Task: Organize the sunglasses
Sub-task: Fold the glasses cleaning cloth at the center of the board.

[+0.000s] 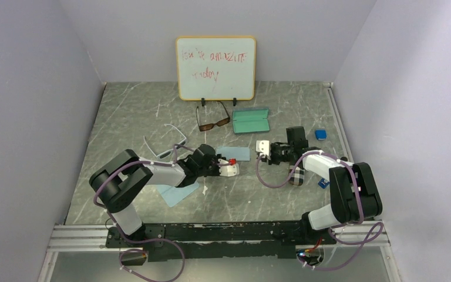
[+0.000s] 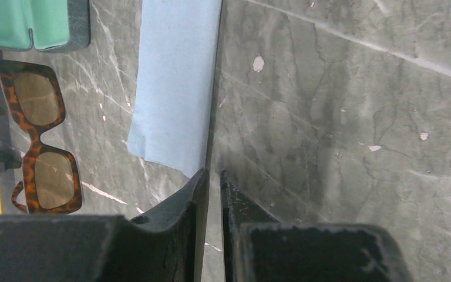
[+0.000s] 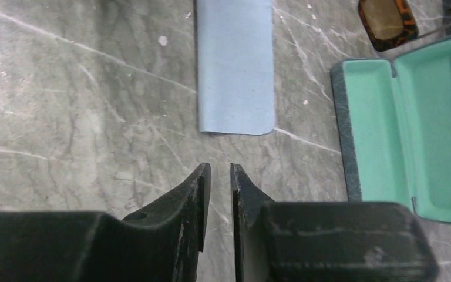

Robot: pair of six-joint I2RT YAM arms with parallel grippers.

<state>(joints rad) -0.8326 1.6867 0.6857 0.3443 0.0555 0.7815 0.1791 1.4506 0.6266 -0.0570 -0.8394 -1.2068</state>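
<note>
Your left jaws and right jaws sit nearly clenched, gripping nothing. On the bench [image 1: 135, 111], the tortoiseshell sunglasses [image 1: 213, 120] lie slantwise above the nearer left jaws, with the white-framed sunglasses [image 1: 165, 144] further left.

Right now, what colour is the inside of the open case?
The case is mint green inside; the right wrist view shows it best.

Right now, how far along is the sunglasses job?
Done: teal case lies open. In hand: nothing; left gripper and right gripper are nearly shut, empty. Left: brown pair and white pair both lie loose on the table, outside any case.
</note>
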